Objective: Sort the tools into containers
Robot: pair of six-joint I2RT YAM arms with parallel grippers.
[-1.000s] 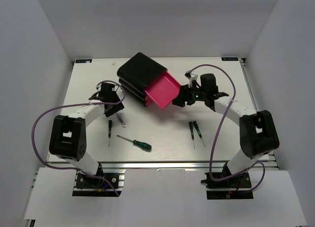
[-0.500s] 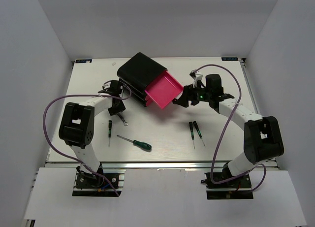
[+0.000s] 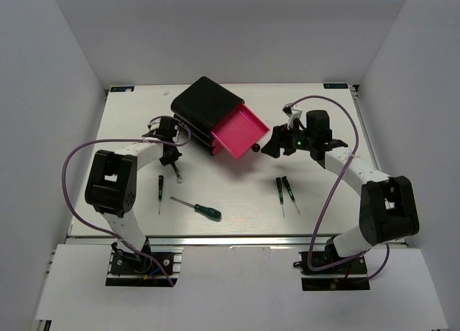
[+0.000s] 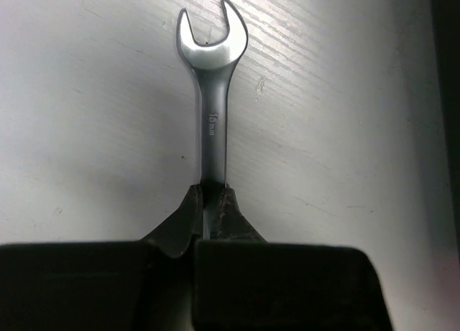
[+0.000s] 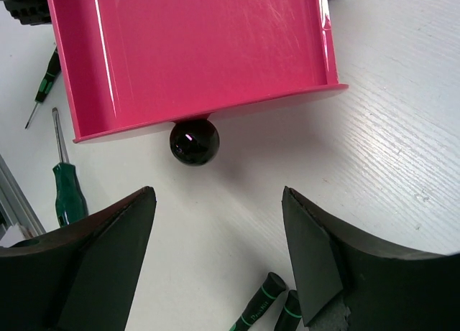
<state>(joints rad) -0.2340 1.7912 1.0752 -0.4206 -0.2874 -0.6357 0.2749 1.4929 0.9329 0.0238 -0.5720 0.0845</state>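
Note:
The silver wrench [image 4: 213, 94] lies on the white table, left of the black box [image 3: 205, 108]. My left gripper [image 4: 211, 191] is shut on its handle end; from above the left gripper [image 3: 170, 159] sits just over the wrench [image 3: 177, 175]. One pink drawer [image 3: 241, 130] is pulled out and holds nothing. Its black knob [image 5: 194, 141] sits a short way ahead of my right gripper [image 5: 219, 194], which is open and apart from it. A green-handled screwdriver [image 3: 200, 208] lies near the front. Thin black screwdrivers lie singly on the left [image 3: 159, 189] and as a pair [image 3: 284, 190] on the right.
The pair of black screwdrivers [image 5: 273, 306] lies nearer the table's front edge than my right gripper. The green screwdriver [image 5: 68, 191] and a thin one [image 5: 45, 80] show left of the drawer [image 5: 194, 51]. White walls enclose the table [image 3: 323, 130] on three sides.
My left gripper moved in over the wrench and closed on its handle. The right gripper drew back to the right, a little away from the drawer knob.

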